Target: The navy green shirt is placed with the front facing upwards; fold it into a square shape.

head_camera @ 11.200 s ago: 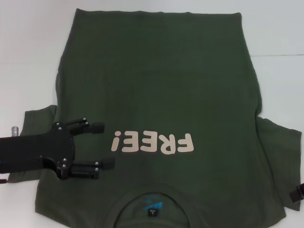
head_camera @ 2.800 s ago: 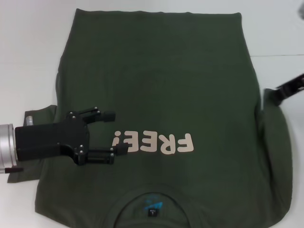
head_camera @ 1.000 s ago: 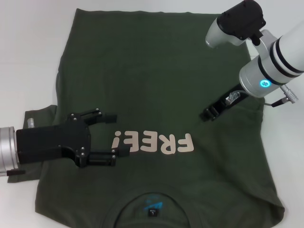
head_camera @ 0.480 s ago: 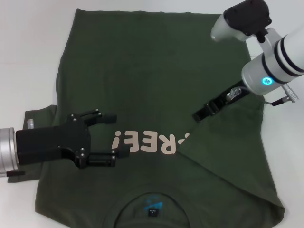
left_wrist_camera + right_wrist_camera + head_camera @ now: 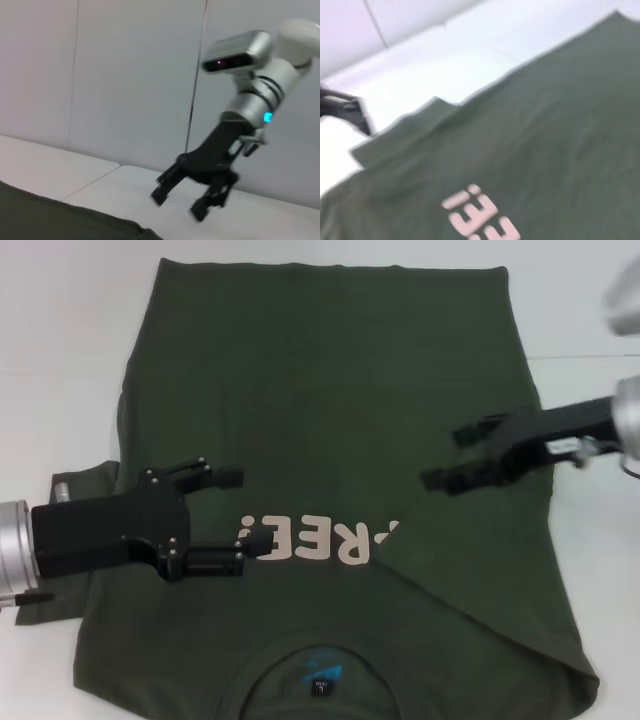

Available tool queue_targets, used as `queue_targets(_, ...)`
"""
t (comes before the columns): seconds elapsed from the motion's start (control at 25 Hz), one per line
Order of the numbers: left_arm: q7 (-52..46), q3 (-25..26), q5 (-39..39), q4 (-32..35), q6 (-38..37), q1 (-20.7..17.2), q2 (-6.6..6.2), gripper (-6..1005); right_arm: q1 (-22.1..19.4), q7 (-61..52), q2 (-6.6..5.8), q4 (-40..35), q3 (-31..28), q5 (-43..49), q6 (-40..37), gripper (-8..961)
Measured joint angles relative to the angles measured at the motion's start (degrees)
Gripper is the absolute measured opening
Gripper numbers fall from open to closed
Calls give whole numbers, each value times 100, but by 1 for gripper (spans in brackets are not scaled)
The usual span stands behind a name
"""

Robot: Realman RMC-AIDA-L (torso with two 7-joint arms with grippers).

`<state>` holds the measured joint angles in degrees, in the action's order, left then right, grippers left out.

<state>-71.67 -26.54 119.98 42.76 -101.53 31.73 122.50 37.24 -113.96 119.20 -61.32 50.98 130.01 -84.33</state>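
Navy green shirt (image 5: 330, 390): lying flat on surface (image 5: 60, 360), right sleeve folded inward just below right gripper (image 5: 462, 458), jaws released. Left gripper (image 5: 238, 508), jaws spread, hovering beside lettering. I'm judging next: smoothing crease.

Dark olive-green shirt (image 5: 330, 390) with pale cream lettering (image 5: 315, 540) and blue-marked neck label (image 5: 320, 675); white table (image 5: 60, 340); black grippers.

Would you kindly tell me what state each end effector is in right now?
Left end effector: open, holding nothing, over the navy green shirt.
Right end effector: open, empty, above the folded-in sleeve.
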Motion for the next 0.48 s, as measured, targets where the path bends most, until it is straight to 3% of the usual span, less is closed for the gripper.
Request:
queue_targets(0.24, -286, 7, -39, -5, 128, -11, 10, 933, -1008, 1985, -130, 53, -502, -1341, -1048, 930)
queue_targets(0.48, -595, 8, -113, -5, 315, -9, 11, 933, -1455, 3484, -56, 445, -1037, -1486, -2043, 929)
